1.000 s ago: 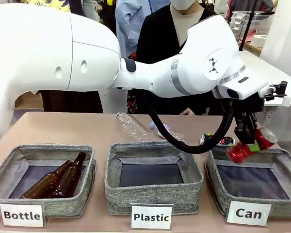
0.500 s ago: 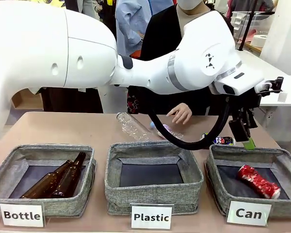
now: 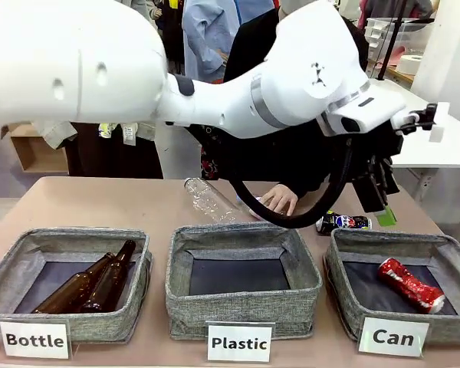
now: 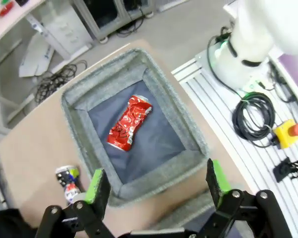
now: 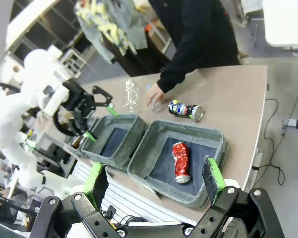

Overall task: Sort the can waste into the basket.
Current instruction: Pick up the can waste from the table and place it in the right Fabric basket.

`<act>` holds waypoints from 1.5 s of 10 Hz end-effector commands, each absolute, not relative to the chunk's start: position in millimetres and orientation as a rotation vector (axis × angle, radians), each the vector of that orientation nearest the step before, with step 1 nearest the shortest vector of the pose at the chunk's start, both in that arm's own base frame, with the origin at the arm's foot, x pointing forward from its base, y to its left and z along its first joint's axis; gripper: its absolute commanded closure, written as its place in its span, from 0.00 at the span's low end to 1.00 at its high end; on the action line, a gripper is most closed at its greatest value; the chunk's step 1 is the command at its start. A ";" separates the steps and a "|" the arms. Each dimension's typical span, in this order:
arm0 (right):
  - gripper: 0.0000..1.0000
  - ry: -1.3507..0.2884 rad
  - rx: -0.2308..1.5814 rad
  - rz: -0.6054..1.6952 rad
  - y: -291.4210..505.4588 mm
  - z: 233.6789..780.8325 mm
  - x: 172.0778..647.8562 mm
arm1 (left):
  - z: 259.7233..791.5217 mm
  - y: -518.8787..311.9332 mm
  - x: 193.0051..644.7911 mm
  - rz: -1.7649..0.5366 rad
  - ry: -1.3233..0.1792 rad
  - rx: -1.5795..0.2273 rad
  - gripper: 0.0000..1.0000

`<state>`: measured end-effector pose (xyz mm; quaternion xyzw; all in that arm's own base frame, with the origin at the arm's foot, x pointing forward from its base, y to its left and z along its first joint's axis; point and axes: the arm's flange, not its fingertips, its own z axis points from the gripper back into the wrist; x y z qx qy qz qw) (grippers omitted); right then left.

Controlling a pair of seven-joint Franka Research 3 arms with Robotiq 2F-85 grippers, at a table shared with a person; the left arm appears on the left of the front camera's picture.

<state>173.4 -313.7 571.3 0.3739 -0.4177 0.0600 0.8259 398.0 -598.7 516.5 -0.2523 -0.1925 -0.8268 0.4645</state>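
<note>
My left gripper and right gripper stand spread, empty. Going for the dark can outside the Can basket, I might clip the person's hand, seemingly close beside it.

A shiny red crushed metal can lies in the grey woven-fabric basket, dark-bottomed; behind the basket, a black can printed blue, red, yellow.

On my screen the tan table carries three grey bins in a row along the near edge: the Bottle bin, the Plastic bin and the Can basket. Behind them lie a clear plastic bottle and the dark can.
</note>
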 end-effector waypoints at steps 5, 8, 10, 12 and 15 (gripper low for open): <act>0.00 -0.702 0.764 0.335 -175.6 555.0 217.1 | 570.4 -389.1 374.3 -1.717 -0.494 -0.926 0.00; 0.00 -0.626 0.895 0.405 -115.6 537.7 229.7 | 578.0 -205.5 356.5 -1.338 -0.551 -1.020 0.00; 0.00 -0.547 1.110 0.361 -104.2 537.7 244.2 | 553.4 -105.7 349.2 -1.118 -0.592 -1.142 0.00; 0.00 -0.475 1.265 0.190 -103.2 542.2 267.0 | 515.5 -13.1 329.8 -0.835 -0.733 -1.222 0.00; 0.00 -0.419 1.319 0.123 -97.3 543.7 281.3 | 463.3 71.4 302.3 -0.488 -0.929 -1.294 0.00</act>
